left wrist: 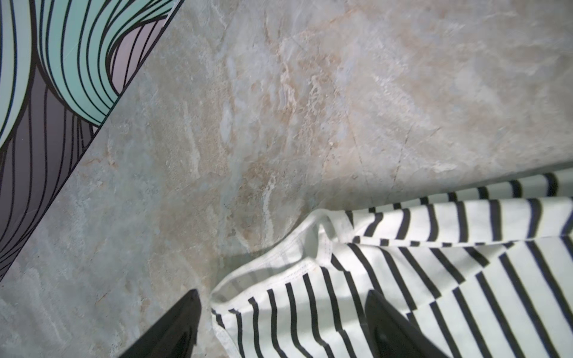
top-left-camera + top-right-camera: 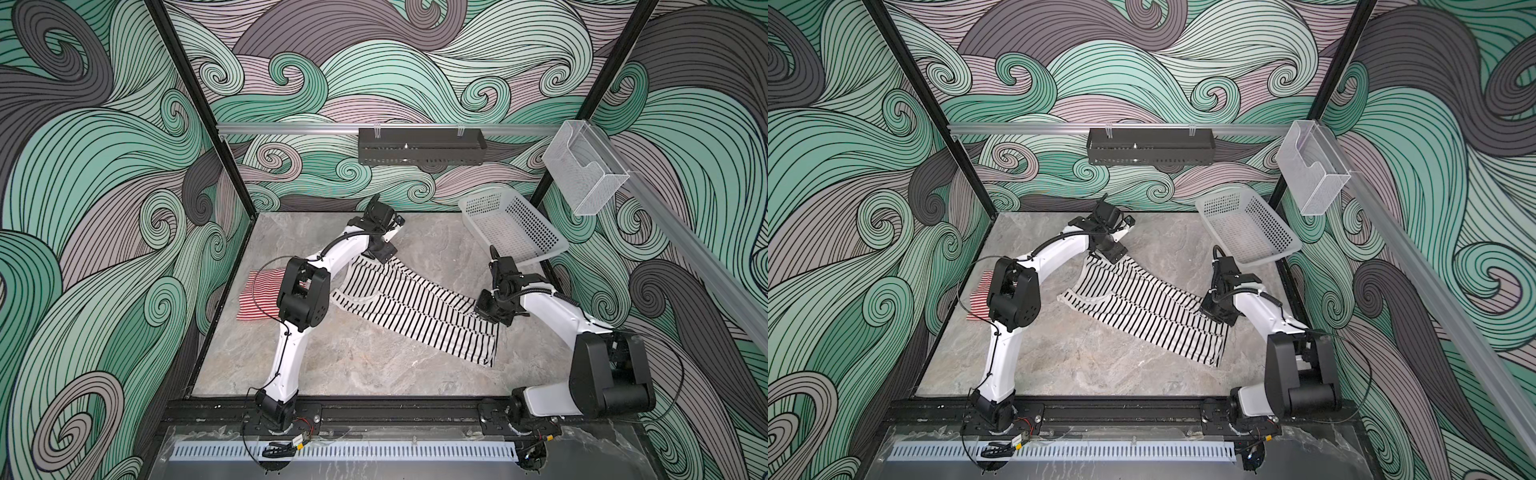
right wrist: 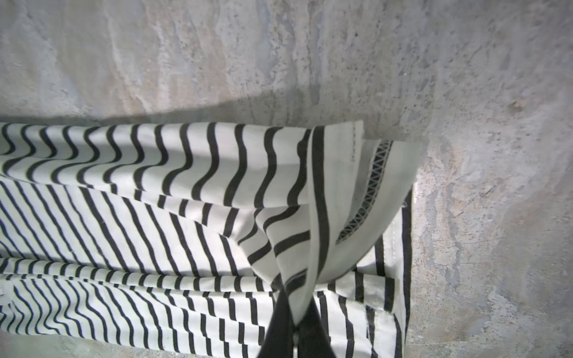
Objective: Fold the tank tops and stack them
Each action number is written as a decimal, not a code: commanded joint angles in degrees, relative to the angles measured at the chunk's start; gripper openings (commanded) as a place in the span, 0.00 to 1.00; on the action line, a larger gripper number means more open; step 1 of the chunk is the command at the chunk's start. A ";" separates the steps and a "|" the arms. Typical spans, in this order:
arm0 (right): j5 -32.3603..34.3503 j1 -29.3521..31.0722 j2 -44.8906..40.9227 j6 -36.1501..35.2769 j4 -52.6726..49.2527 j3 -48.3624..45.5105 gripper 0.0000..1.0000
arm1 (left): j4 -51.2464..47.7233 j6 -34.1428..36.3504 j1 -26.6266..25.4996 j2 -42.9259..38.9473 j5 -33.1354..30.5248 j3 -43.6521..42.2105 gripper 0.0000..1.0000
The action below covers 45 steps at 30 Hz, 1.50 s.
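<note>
Black-striped tank top [image 2: 415, 316] lies spread near the white basket [image 2: 513, 226], likely soft, limp, light; red-striped tank top [image 2: 259, 299] sits well apart from the basket; right gripper [image 3: 296, 313] pinches the hem corner nearest the basket; left gripper [image 1: 282, 310] gapes over the strap end, the sensible second hold.

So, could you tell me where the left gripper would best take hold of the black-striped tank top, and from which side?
Probably the white-bound shoulder edge of the black-striped tank top, from straight above: it lies slightly ruffled off the table, the open left gripper straddles it, and the right gripper pinches the hem corner at the opposite end.
</note>
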 commanded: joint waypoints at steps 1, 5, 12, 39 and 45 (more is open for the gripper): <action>-0.68 -0.68 -0.37 -0.28 -1.76 0.91 0.06 | -2.99 0.02 0.52 2.50 5.46 3.84 0.87; -0.92 -1.13 -0.62 -0.28 -1.86 0.89 0.06 | -4.78 -0.36 0.59 4.16 6.75 6.23 0.88; -1.57 -1.75 -0.92 -0.55 -1.83 1.43 0.06 | -5.40 -0.10 1.22 7.00 9.69 7.66 0.88; -2.71 -5.42 -2.19 -2.21 -2.03 1.61 0.06 | -9.65 -1.12 1.70 12.06 16.39 14.50 0.47; -3.20 -5.88 -1.82 -2.48 -2.11 1.81 0.06 | -12.00 -1.64 1.96 13.94 18.86 17.33 0.40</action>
